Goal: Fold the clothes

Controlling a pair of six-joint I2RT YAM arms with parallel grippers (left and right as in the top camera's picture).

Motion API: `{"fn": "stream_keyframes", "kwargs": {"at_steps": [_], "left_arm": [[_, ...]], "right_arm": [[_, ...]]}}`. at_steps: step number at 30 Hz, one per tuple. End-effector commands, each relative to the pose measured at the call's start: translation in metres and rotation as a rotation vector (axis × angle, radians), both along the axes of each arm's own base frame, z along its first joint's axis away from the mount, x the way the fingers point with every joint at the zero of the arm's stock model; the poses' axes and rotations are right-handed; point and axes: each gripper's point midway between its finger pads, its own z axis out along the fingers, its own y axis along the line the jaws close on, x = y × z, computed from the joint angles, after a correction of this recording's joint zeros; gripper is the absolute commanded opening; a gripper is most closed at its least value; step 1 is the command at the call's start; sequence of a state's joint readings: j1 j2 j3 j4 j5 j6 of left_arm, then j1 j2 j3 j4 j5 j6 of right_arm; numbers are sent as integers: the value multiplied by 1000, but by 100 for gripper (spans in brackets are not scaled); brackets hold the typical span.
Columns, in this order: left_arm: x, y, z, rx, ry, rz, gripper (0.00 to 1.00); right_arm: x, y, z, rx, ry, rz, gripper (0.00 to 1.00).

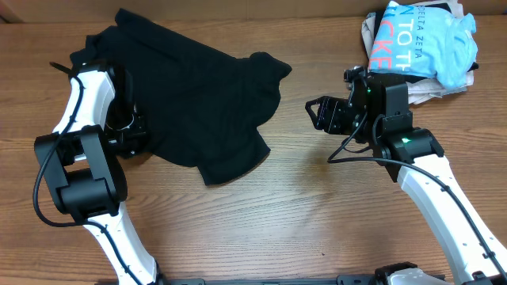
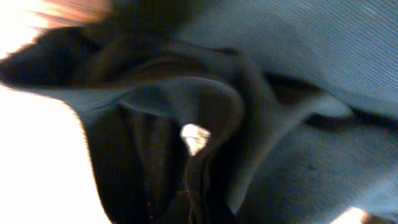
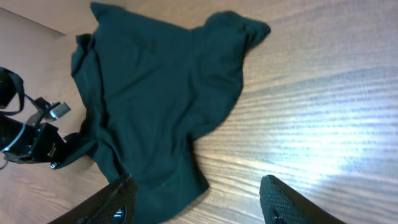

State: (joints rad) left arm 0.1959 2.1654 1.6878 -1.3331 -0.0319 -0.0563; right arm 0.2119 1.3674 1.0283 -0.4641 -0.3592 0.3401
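Checking table (image 1: 317,214): light-brown wood grain, I see a bright glare patch on it in R wrist view.
Room: nothing much past the tabletop; paler strip (image 3: 25,37) beyond the table edge, can't tell what it is.
Clothes (image 1: 198,103): black, spread out w/ wrinkles on L half of table, one lobe reaching toward center.
L claw (image 1: 135,134): at clothes' L edge, pressed together, pinching the fabric; my L wrist view is all bunched dark folds plus a small white mark (image 2: 194,138).
R claw (image 1: 315,115): spread, over bare wood just R of clothes, not touching them.
Blue tee (image 1: 428,39): crumpled at far R corner, well apart from clothes.
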Motion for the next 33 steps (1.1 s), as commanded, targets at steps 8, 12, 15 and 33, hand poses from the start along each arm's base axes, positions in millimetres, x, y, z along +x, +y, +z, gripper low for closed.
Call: {"fn": "stream_keyframes", "kwargs": {"at_steps": [8, 12, 15, 33], "left_arm": [[-20, -113, 17, -347, 43, -296, 4], [-48, -149, 7, -345, 137, -407, 4], [-63, -170, 0, -339, 176, -472, 4], [-86, -210, 85, -275, -22, -618, 4]], "right_arm": [[-6, 0, -3, -13, 37, 5, 68], [-7, 0, -4, -14, 46, 5, 67], [-7, -4, -5, -15, 52, -5, 68], [-6, -75, -20, 3, 162, -188, 68]]}}
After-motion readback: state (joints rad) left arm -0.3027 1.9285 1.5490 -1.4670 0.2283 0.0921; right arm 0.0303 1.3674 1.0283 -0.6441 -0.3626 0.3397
